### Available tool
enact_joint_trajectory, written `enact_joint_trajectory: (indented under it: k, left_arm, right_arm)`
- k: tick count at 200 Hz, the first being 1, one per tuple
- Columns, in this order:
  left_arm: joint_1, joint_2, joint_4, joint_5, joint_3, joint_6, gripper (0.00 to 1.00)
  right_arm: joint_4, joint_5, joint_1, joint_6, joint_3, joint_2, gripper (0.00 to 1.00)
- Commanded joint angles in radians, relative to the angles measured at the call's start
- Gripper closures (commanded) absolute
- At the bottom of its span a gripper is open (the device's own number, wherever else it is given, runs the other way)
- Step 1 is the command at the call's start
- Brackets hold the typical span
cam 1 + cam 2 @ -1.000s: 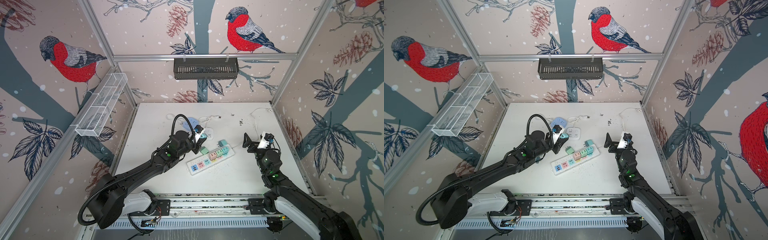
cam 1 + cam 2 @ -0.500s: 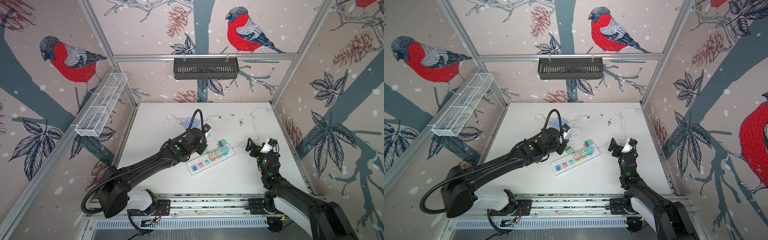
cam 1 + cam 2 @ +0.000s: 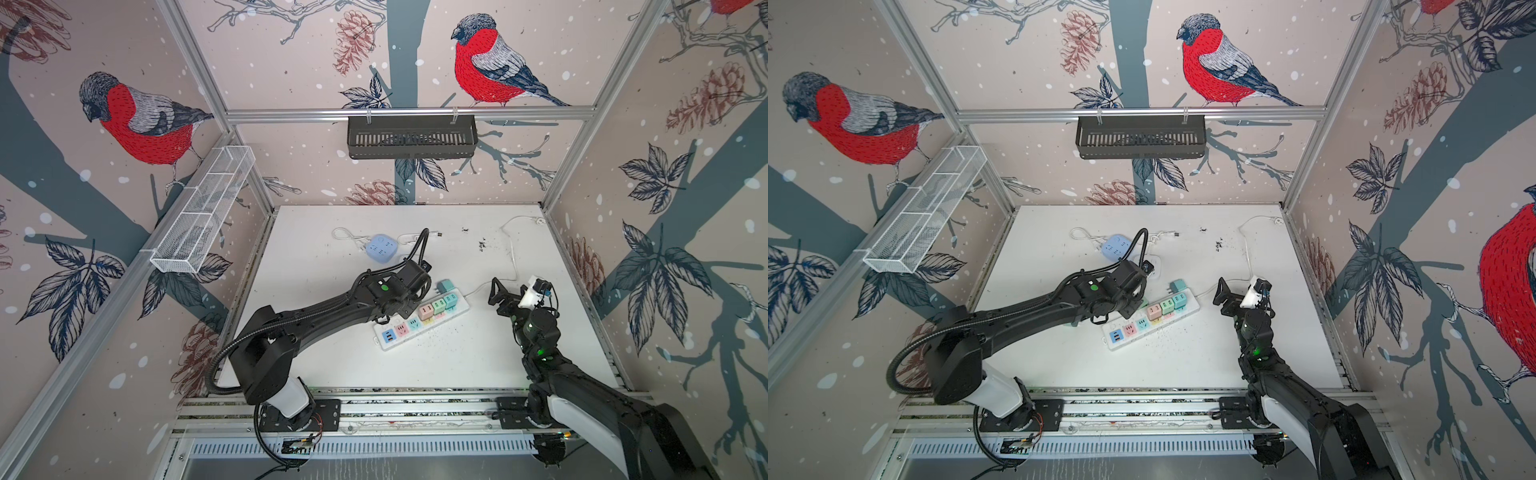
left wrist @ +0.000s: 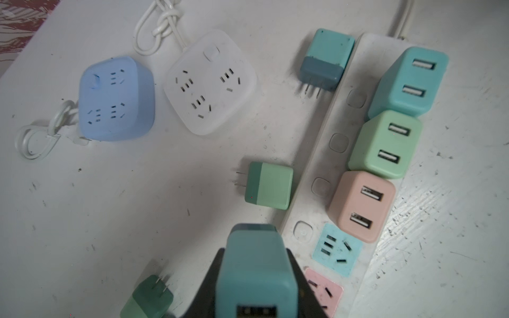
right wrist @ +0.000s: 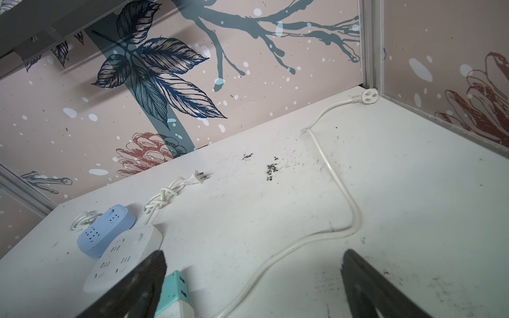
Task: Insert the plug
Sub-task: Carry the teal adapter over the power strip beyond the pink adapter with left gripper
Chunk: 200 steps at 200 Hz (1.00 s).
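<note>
Since the left gripper (image 4: 254, 258) is clamped on a teal cube-shaped USB charger plug (image 4: 257, 286), only a short shift to a free socket remains.

From the left wrist view, the plug hangs over the edge of the long white plastic power strip (image 4: 330, 165). Its USB port faces the camera and its prongs are hidden beneath, so its axis probably stands roughly square to the strip's face. The nearest free place, a light blue socket (image 4: 336, 249), lies just beside it, between the plugged-in pink charger (image 4: 360, 205) and a pink socket (image 4: 325, 289). The left arm is plainly nearer. The right gripper (image 5: 254, 256) hovers off the strip's other end, jaws spread wide, holding nothing.
</note>
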Motion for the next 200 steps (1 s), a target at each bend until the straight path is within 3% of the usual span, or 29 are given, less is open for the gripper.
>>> enact_joint_trajectory:
  k: [1, 57, 105, 200]
  left_arm:
    - [-0.003, 0.046, -0.043, 0.042, 0.024, 0.006, 1.0]
    - [-0.004, 0.02, 0.038, 0.221, -0.017, 0.023, 1.0]
    - [-0.029, 0.021, 0.004, 0.213, -0.04, -0.017, 1.0]
    - [-0.045, 0.109, 0.042, 0.243, -0.025, 0.032, 1.0]
  right_arm:
    - [0.025, 0.02, 0.013, -0.022, 0.016, 0.017, 0.0]
    - [0.02, 0.046, 0.035, -0.036, 0.03, 0.036, 0.0]
    - [0.019, 0.053, 0.046, -0.044, 0.032, 0.038, 0.0]
    - [0.022, 0.069, 0.061, -0.055, 0.037, 0.048, 0.0]
